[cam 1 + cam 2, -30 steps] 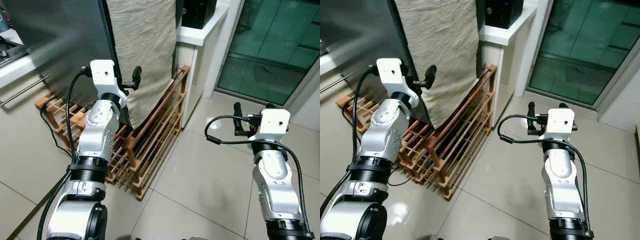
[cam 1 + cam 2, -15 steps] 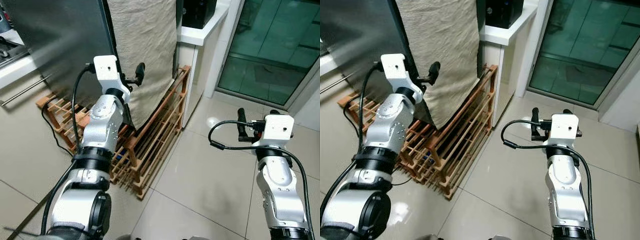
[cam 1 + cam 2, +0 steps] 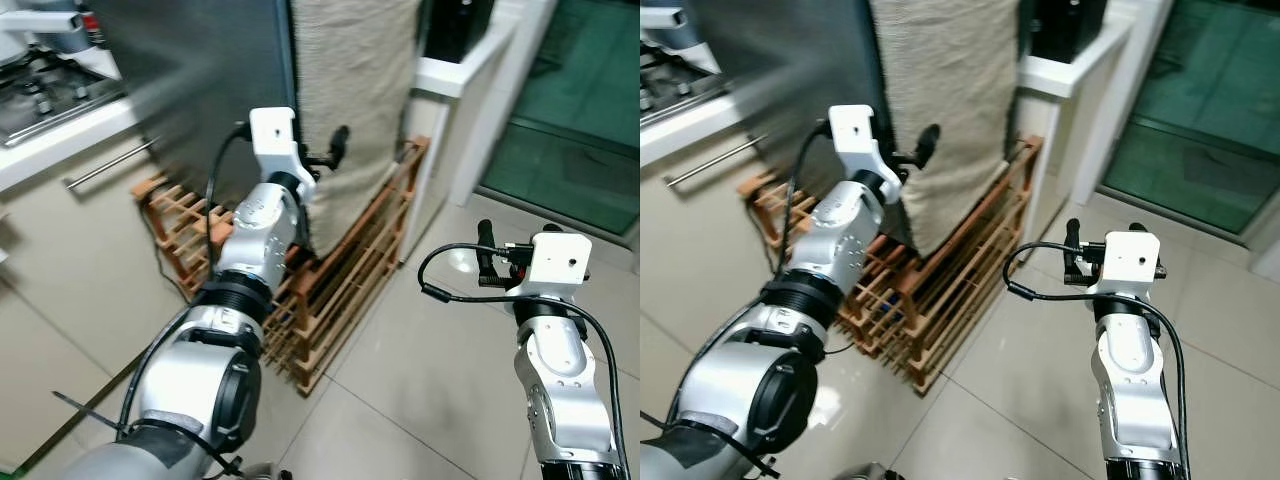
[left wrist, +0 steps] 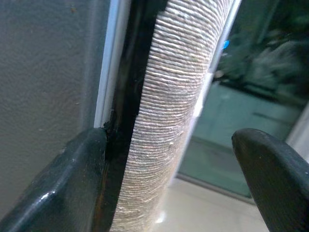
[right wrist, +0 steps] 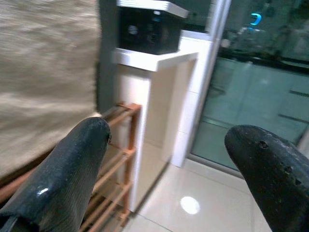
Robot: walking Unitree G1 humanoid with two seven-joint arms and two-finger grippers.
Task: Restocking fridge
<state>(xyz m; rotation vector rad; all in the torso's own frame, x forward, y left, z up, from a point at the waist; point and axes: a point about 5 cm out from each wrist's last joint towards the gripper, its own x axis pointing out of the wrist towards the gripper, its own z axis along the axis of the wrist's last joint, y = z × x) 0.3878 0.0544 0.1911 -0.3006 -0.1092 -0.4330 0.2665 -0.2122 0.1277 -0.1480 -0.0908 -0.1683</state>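
Far left of the left pincer: a stove top [image 3: 45, 85] on a pale surface [image 3: 70, 135], with a long metal handle [image 3: 105, 165] on the cabinet front below. The dark grey fridge [image 3: 215, 70] stands just left of the left pincer; a beige cloth [image 3: 350, 80] hangs down its side.

Left pincer [image 4: 174, 188]: raised at the fridge's front corner, fingers spread wide. One finger [image 4: 77, 179] lies against the dark edge strip between fridge door and cloth; the other finger [image 4: 275, 179] stands apart on the far side of the cloth (the cloth edge sits in the gap, not pinched).

Below the left pincer: a low wooden rack [image 3: 330, 300] under and beside the fridge, resting on pale floor tiles [image 3: 430, 400].

Between the two pincers, farther back: a white ledge [image 3: 1070, 70] carrying a black appliance [image 3: 1065, 25].

Right pincer [image 5: 178, 159]: held low over the floor tiles, well apart from the fridge, fingers wide and holding nothing. Beyond it, a glass door [image 3: 1210, 120].
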